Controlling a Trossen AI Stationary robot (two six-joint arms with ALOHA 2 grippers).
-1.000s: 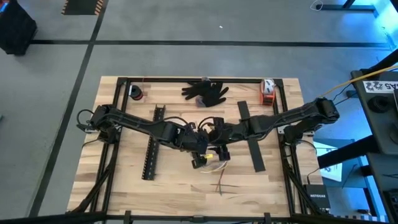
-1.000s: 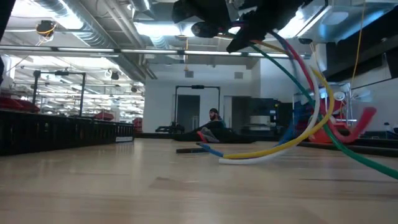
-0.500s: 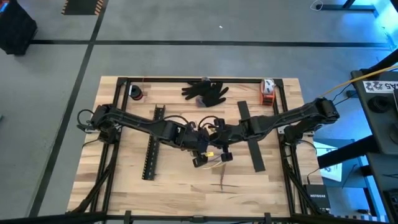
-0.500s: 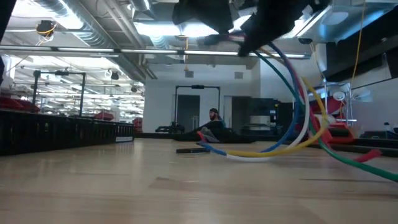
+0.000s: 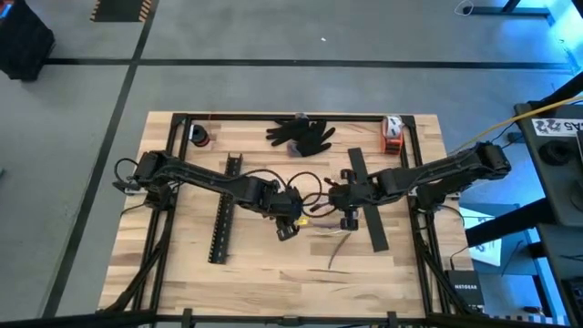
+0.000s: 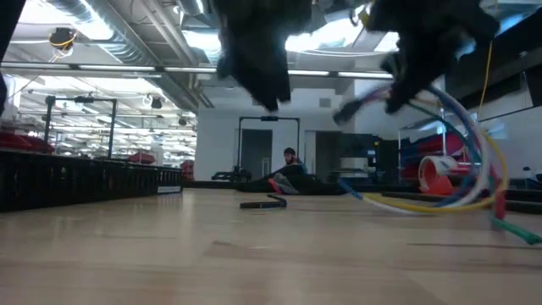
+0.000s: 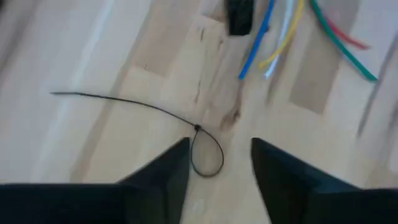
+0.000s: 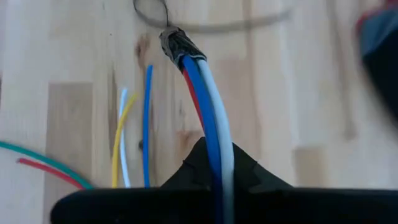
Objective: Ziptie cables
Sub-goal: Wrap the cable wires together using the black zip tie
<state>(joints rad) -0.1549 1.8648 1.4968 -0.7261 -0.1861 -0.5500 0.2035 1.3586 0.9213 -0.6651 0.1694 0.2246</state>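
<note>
The right claw [image 8: 214,165] was clamped on the cables [image 8: 200,93], a bundle of smooth blue, red and white wires with a dark wrapped tip, held above the pale wood-grain tabletop [image 5: 264,264] near its middle. The left claw [image 7: 214,162] stood parted and empty over a thin black ziptie [image 7: 205,152] curled into a small loop.

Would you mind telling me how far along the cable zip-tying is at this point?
Early stage. Done: the zip tie is pre-looped but lies on the table, around nothing. In hand: the right end effector is shut on the cables; the left end effector hovers open over the tie. Left: loop and cinch.
</note>
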